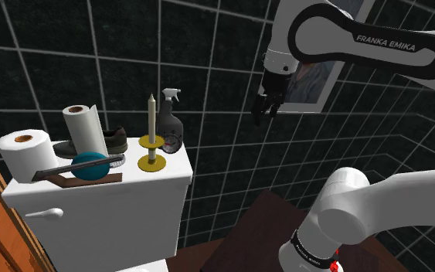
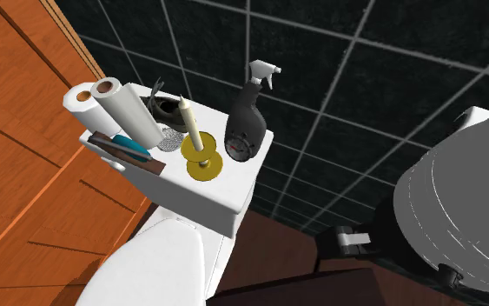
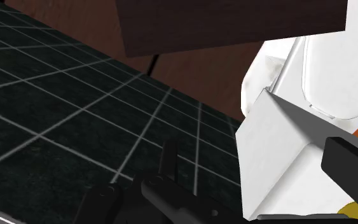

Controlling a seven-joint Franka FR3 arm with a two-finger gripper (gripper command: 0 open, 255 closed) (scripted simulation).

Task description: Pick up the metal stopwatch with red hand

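Note:
The stopwatch (image 1: 171,143) is a dark round case with a pale dial and a red hand (image 2: 238,145). It stands upright at the far right corner of the white toilet tank lid (image 1: 178,165), against a dark spray bottle (image 1: 169,114). My gripper (image 1: 264,114) hangs in the air to the shoulder view's right of the tank, higher than the stopwatch and well apart from it. Its fingers stand wide apart and hold nothing. In the wrist view the tank's white side (image 3: 273,153) lies ahead, with a dark object (image 3: 350,167) on its top edge.
On the lid also stand a candle (image 1: 151,124) in a gold holder (image 2: 202,162), a paper towel roll (image 1: 86,130), a toilet roll (image 1: 25,151), a shoe (image 1: 115,139) and a brush (image 1: 84,166). An orange wooden panel (image 2: 34,130) stands to the left, dark tiled wall behind.

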